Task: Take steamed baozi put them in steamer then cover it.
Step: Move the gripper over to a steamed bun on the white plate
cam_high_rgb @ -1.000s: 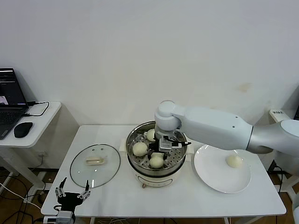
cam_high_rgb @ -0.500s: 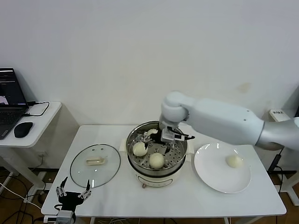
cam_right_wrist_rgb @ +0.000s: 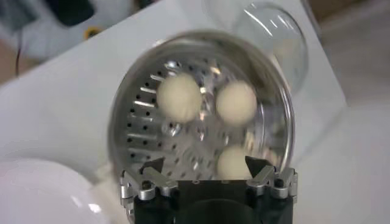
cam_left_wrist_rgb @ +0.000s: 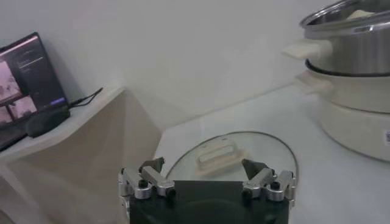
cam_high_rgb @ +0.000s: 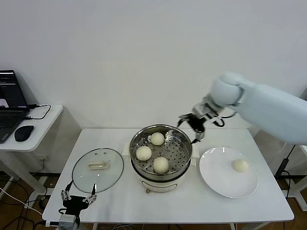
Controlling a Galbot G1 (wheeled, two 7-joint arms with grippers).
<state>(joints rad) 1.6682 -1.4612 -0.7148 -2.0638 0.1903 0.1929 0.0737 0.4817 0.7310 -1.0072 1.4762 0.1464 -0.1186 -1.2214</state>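
The steel steamer (cam_high_rgb: 161, 168) stands mid-table on its cream base. Three baozi lie on its perforated tray: one at the back (cam_high_rgb: 157, 138), one at the left (cam_high_rgb: 143, 153), one at the front (cam_high_rgb: 161, 164). In the right wrist view they show inside the pot (cam_right_wrist_rgb: 178, 97). A fourth baozi (cam_high_rgb: 240, 166) lies on the white plate (cam_high_rgb: 218, 179). My right gripper (cam_high_rgb: 193, 125) is open and empty, raised above the steamer's back right rim. The glass cover (cam_high_rgb: 98, 169) lies flat on the table at the left. My left gripper (cam_high_rgb: 77, 198) is open, low at the table's front left edge, near the cover (cam_left_wrist_rgb: 228, 157).
A side desk (cam_high_rgb: 29, 129) at the left holds a laptop (cam_high_rgb: 10, 105) and a mouse (cam_high_rgb: 23, 132). A wall stands close behind the table.
My right gripper has let go of a baozi at the front of the tray, risen out of the steamer and moved right and back. The left arm has barely moved.
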